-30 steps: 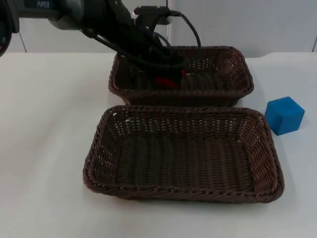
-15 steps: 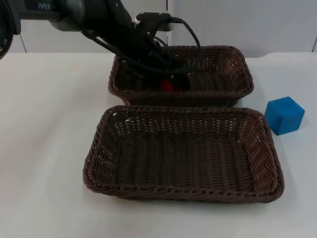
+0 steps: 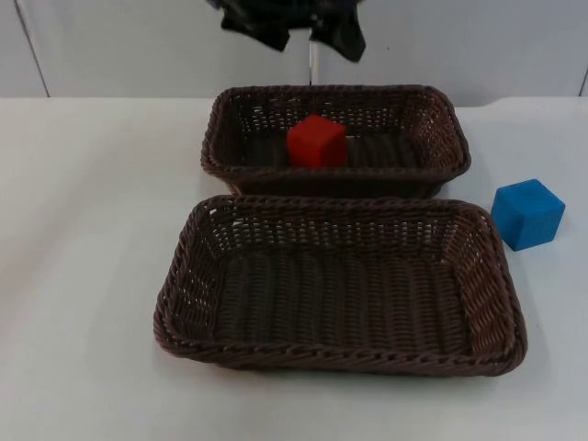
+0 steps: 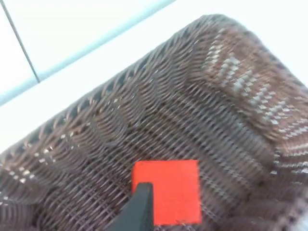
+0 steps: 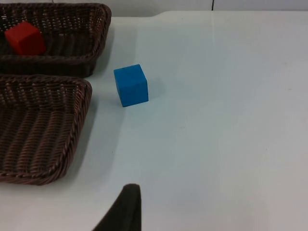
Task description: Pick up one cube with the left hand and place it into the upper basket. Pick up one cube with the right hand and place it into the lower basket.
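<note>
A white tabletop runs back to a grey partition wall, carrying two woven baskets and two cubes. Nearest the camera sits the lower basket, with nothing in it. Just beside its right rim, on the bare tabletop and not touching the weave, stands the blue cube, slightly turned so a corner faces forward. Behind lies the upper basket, with the red cube resting on its floor left of centre; that half of the task looks done. Farthest back, the left gripper hangs above the upper basket's far rim; its jaws are apart. The right gripper waits over open tabletop, its jaws' spacing unclear. The blue cube lies ahead of it and toward the baskets, so the right arm is clearly the nearer one for the next pick.
</note>
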Robot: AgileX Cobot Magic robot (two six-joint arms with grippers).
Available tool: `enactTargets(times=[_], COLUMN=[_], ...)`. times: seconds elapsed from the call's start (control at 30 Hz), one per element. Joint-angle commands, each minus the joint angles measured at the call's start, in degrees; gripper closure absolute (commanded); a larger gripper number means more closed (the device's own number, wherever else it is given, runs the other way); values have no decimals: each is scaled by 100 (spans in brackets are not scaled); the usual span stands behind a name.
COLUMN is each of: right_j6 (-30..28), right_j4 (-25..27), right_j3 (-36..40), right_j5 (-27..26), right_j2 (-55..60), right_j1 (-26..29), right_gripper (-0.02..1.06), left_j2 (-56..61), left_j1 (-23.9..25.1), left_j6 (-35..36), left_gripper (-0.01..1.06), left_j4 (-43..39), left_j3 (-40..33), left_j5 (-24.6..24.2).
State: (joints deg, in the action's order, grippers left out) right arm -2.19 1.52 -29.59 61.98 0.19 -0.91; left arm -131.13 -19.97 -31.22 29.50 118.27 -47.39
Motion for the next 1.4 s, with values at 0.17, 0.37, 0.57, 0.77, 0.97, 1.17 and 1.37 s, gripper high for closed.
enactTargets(times=[0.17, 0.37, 0.57, 0.77, 0.97, 1.17, 1.37], right_j6=[-14, -14, -14, -14, -14, -14, -14], right_j4=[-33, -33, -33, -33, -33, -33, -33], right_j3=[-2, -2, -2, -2, -2, -2, -2], right_j5=[-18, -18, -18, -18, -18, -18, -18], right_j2=[-19, -19, -19, -19, -19, -19, -19], right_j1=[39, 39, 39, 39, 39, 39, 39], right_gripper=[-1, -1, -1, -1, -1, -1, -1], left_j2=[726, 1205, 1637, 1848, 1923, 1923, 1923], left_j1=[3, 3, 3, 3, 3, 3, 3], left_j6=[602, 1009, 1044, 1120, 1264, 1363, 1363], left_gripper=[11, 11, 11, 11, 11, 11, 11], left_j4=[-442, -808, -808, -808, -820, -843, -1091], left_j3=[39, 27, 17, 17, 17, 17, -3], left_j5=[-438, -708, -1123, -1273, -1343, -1357, -1506])
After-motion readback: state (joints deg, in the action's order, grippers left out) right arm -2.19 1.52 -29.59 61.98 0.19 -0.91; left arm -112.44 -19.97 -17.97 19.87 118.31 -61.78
